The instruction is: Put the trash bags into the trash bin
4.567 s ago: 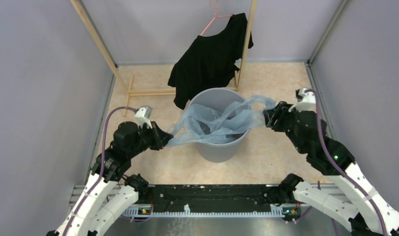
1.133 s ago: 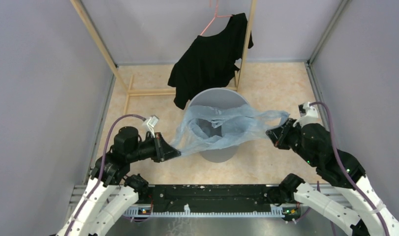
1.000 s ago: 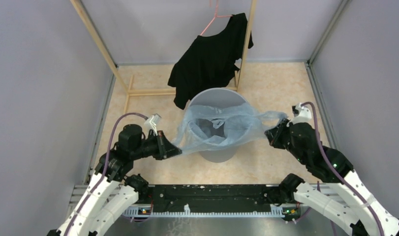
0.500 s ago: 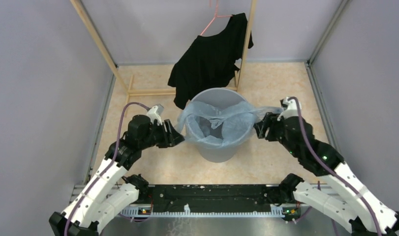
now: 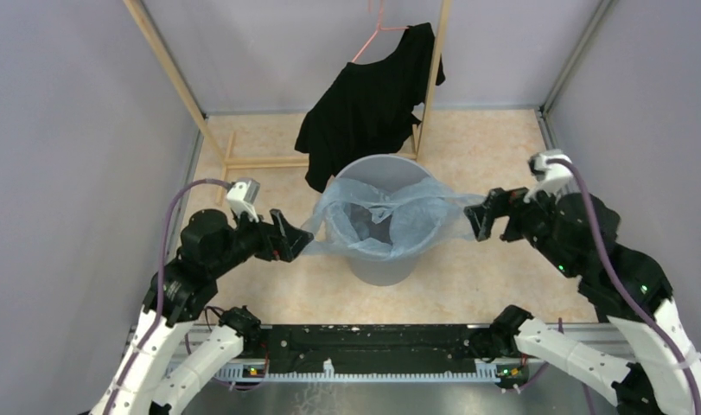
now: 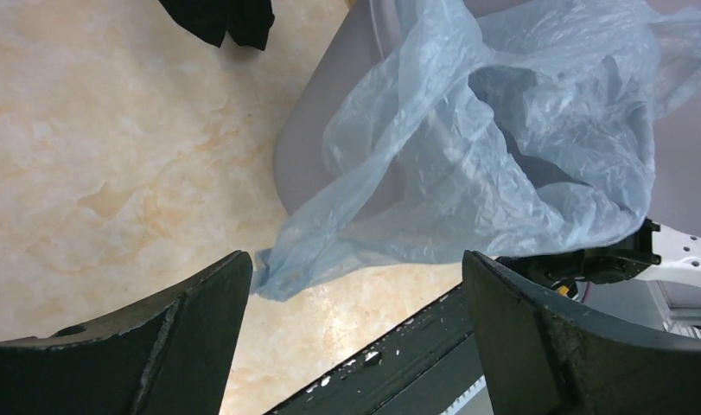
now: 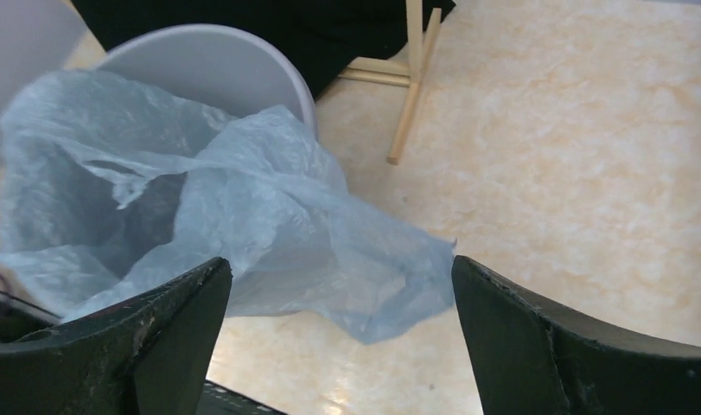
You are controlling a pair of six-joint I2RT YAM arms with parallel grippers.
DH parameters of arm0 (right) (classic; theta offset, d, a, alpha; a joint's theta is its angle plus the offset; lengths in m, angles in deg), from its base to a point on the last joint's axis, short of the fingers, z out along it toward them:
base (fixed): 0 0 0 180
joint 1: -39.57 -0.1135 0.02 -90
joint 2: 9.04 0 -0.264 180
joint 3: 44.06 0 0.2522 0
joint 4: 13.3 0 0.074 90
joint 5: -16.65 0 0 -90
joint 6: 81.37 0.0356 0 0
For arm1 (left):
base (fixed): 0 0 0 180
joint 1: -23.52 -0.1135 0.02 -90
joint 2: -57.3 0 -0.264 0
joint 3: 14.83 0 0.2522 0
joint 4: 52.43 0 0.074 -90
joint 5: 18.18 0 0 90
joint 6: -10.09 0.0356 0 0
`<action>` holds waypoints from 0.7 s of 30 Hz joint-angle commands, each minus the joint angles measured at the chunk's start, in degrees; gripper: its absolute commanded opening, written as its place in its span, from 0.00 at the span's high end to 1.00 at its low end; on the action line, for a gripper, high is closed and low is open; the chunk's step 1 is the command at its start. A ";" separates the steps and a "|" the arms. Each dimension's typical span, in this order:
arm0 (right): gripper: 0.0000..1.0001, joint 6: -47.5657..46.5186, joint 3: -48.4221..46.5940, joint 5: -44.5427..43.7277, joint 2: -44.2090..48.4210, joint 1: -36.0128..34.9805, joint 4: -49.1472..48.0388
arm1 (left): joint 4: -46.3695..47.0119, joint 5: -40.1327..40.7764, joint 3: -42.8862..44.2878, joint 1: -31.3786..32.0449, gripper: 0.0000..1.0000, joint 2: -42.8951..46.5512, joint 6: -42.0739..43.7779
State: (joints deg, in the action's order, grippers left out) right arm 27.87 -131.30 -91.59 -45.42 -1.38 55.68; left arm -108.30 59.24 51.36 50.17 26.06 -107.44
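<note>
Trash bag [image 5: 390, 216], pale blue and wrinkled, drapes over the rim of the grey trash bin [image 5: 383, 266], its middle sagging inside and a corner sticking out on each side. Left tool [image 5: 296, 242] and right tool [image 5: 478, 223] both stand with jaws wide apart, a loose corner lying unclamped between each pair.

You have the trash bag [image 5: 390, 216], a thin, pale blue, see-through film full of wrinkles, spread across the mouth of the bin [image 5: 381, 270]. Its middle sags down inside. A loose corner hangs over the rim on the left side and a wider flap hangs over on the right, both outside the wall. The bin you see is round, grey and smooth, tapering downward. It stands upright about midway between the left and right edges of the tabletop [image 5: 502, 138].
</note>
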 commanded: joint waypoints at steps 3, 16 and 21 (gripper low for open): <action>0.04 -15.64 -4.90 1.98 -14.12 0.44 -3.13 | 1.97 -2.67 4.58 -0.17 0.10 -10.37 3.27; 0.38 -17.65 -2.92 2.32 -19.94 0.50 -10.74 | 7.54 -1.60 4.35 -0.16 0.33 -14.96 5.00; 0.48 -18.18 -2.59 2.80 -22.84 0.45 -12.91 | 8.64 -1.07 4.52 -0.16 0.44 -17.07 5.51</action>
State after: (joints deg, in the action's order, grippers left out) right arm 10.74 -133.94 -87.51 -65.90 -1.35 47.16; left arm -103.31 57.01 54.11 50.17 10.03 -103.35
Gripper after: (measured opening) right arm 0.575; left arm 0.591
